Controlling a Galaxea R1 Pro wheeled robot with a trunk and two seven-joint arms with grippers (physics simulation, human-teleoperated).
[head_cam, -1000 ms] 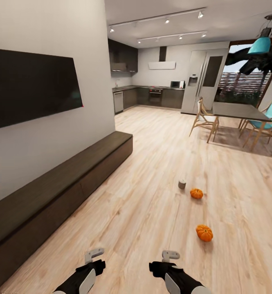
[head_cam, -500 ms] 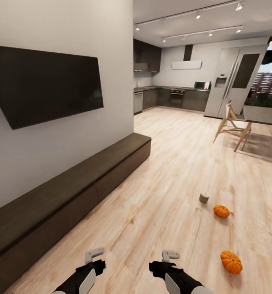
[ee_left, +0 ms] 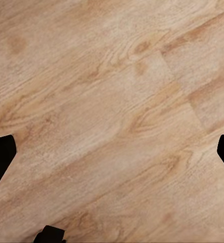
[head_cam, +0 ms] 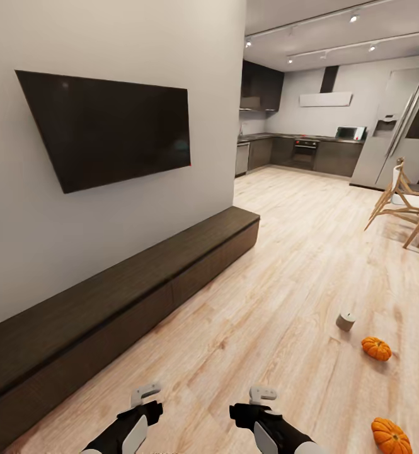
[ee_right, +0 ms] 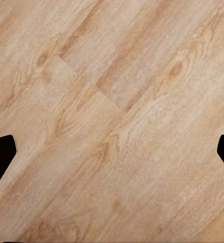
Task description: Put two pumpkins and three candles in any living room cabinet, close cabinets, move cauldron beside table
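The cabinet, a long low dark brown unit, runs along the left wall with its fronts shut. On the wood floor at the right lie two orange pumpkins, one farther off and one near the frame's lower corner. A small grey candle stands just beyond the farther pumpkin. My left gripper and right gripper hang low in front of me, both open and empty, well left of the pumpkins. In the wrist views the fingertips stand wide apart over bare floor. The cauldron and the table are out of view.
A dark TV hangs on the wall above the cabinet. Wooden dining chairs stand at the right edge. The kitchen with a fridge lies beyond the open floor.
The camera has turned left, so the cabinet and TV sit more central and the pumpkins and candle have slid toward the right edge. Both arms hold the same pose.
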